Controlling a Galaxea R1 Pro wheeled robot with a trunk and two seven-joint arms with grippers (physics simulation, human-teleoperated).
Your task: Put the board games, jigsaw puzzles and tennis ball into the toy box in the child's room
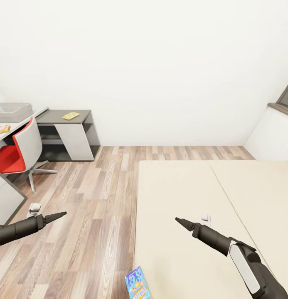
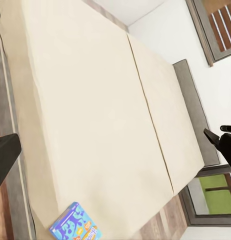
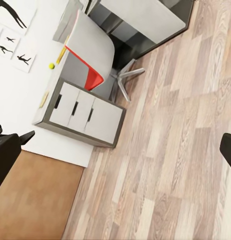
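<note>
Head view: left gripper (image 1: 60, 214) and right gripper (image 1: 180, 221) both wide open, holding nothing. One board game (image 1: 137, 283) lies at the bed (image 1: 181, 195) edge; toy box (image 1: 11, 111) sits on the table (image 1: 19, 123).
Left wrist: same board game on bed.
Right wrist: tennis ball (image 3: 51, 65) on table.
Judgement: most collecting remains.

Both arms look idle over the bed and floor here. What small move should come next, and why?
Probably lower the right gripper toward the blue board game lying at the near corner of the bed, keeping its jaws open on the way. That box is the nearest toy in sight, both grippers look empty with fingers wide apart, and the left gripper hangs over the wooden floor, farther from it.
</note>
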